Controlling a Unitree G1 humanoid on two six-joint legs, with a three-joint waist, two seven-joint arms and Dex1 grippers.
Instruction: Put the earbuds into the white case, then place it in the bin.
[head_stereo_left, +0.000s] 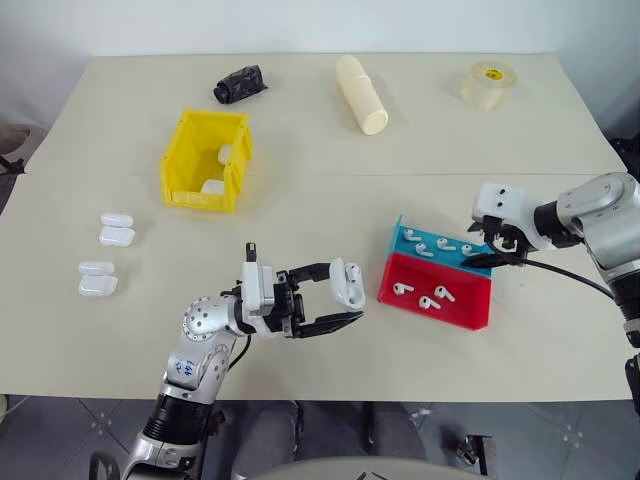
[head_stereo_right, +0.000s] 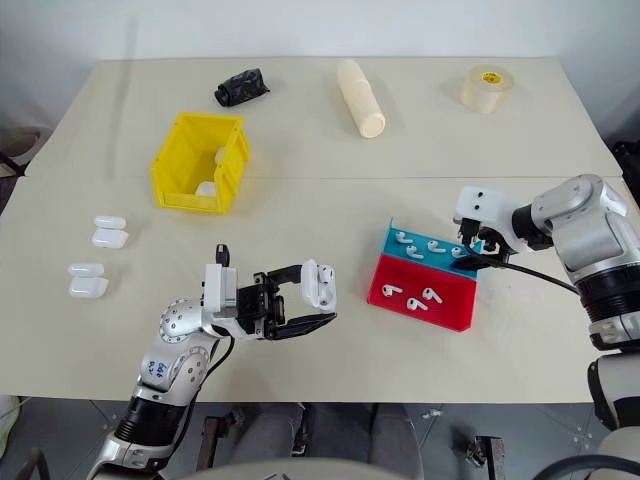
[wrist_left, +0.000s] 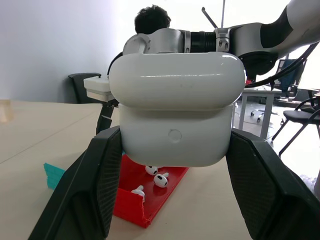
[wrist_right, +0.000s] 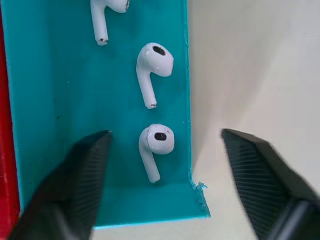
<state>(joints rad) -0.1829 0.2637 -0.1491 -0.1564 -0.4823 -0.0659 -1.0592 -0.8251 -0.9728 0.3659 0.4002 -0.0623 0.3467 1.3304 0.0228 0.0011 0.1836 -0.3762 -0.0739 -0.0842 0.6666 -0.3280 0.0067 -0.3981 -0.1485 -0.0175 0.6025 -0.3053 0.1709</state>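
My left gripper (head_stereo_left: 345, 305) is shut on the white case (head_stereo_left: 349, 283) and holds it above the table, left of the trays. The case's back, with a small round button (wrist_left: 174, 135), faces the left wrist camera, clamped between both fingers (wrist_left: 100, 185). Several earbuds lie in the blue tray (head_stereo_left: 408, 246) and the red tray (head_stereo_left: 462, 306). My right gripper (wrist_right: 165, 136) hangs open over the blue tray's right end, its fingers on either side of one earbud (wrist_right: 156, 145). The yellow bin (head_stereo_left: 200, 195) stands at the far left with white cases inside.
Two spare white cases (head_stereo_left: 117, 230) (head_stereo_left: 97, 280) lie at the left edge. At the back of the table lie a black object (head_stereo_left: 239, 84), a cream cylinder (head_stereo_left: 361, 94) and a tape roll (head_stereo_left: 488, 85). A person's head (wrist_left: 152, 20) shows behind the table.
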